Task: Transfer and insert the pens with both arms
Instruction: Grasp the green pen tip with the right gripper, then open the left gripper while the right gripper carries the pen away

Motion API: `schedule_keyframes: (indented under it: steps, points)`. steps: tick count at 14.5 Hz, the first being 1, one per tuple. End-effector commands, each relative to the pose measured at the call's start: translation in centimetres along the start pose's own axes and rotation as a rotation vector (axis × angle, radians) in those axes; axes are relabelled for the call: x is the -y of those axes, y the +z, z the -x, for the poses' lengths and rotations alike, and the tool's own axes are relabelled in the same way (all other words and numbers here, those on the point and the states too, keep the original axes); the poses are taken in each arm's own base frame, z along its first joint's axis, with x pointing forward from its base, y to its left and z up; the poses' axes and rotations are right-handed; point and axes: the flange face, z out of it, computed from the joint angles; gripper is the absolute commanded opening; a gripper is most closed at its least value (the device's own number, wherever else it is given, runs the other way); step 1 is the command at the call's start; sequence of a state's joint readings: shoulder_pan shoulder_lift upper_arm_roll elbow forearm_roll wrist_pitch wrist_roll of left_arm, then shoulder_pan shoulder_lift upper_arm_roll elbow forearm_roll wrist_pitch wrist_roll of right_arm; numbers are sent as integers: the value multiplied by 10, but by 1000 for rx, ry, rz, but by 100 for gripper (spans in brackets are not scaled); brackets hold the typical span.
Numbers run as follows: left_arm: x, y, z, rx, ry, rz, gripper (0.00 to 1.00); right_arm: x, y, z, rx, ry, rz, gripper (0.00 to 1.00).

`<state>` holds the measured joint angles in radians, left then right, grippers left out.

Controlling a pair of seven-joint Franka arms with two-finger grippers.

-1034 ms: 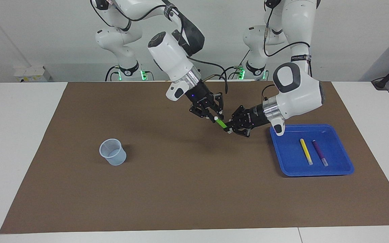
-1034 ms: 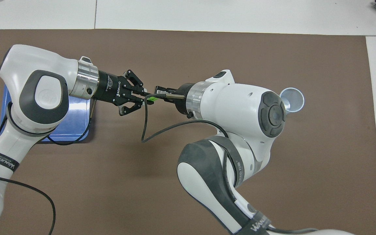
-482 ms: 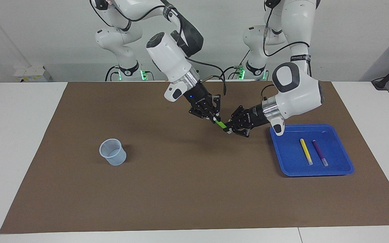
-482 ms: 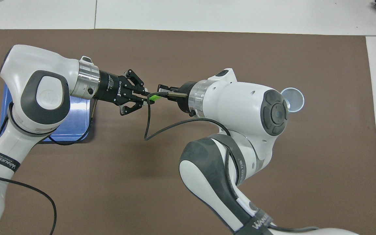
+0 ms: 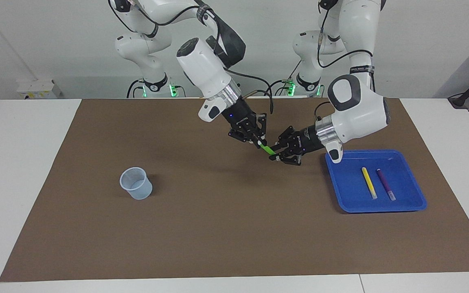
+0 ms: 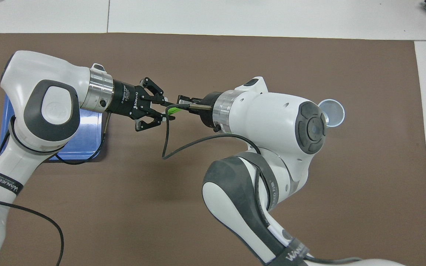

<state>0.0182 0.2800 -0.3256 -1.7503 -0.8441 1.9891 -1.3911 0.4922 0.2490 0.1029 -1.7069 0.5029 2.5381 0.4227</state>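
Observation:
The green pen hangs tilted in the air over the brown mat, midway between the two arms. My right gripper is shut on its upper, whitish end. My left gripper reaches over from the blue tray's end; it is open, its fingers slightly apart around the pen's lower end. In the overhead view the green pen shows between my left gripper and my right gripper. The yellow pen and the purple pen lie side by side in the blue tray.
A translucent plastic cup stands upright on the mat toward the right arm's end of the table. A black cable loops down from the right wrist over the mat. In the overhead view the left arm covers most of the tray.
The right gripper has closed on the green pen's upper end. The left gripper's fingers, shut on the lower end before, have just parted. Both arms have barely shifted.

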Motion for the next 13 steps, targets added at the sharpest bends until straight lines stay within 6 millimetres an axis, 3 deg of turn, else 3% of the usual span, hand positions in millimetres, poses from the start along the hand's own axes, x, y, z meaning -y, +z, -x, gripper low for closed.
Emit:
schedule_keyframes:
  steps: [1, 7, 9, 13]
  points:
    - [7, -4, 6, -12, 9, 20, 100, 3, -3, -5, -10, -54, -1, 0]
    - [15, -17, 19, -97, 115, 23, 100, -4, 0, -3, 22, -156, 65, 0]
    - [19, -11, 31, -100, 135, 14, 100, -8, 4, 1, 36, -268, 174, 0]
    - [35, -5, 46, -106, 158, -36, 100, -21, -9, -6, 67, -334, 271, 0]
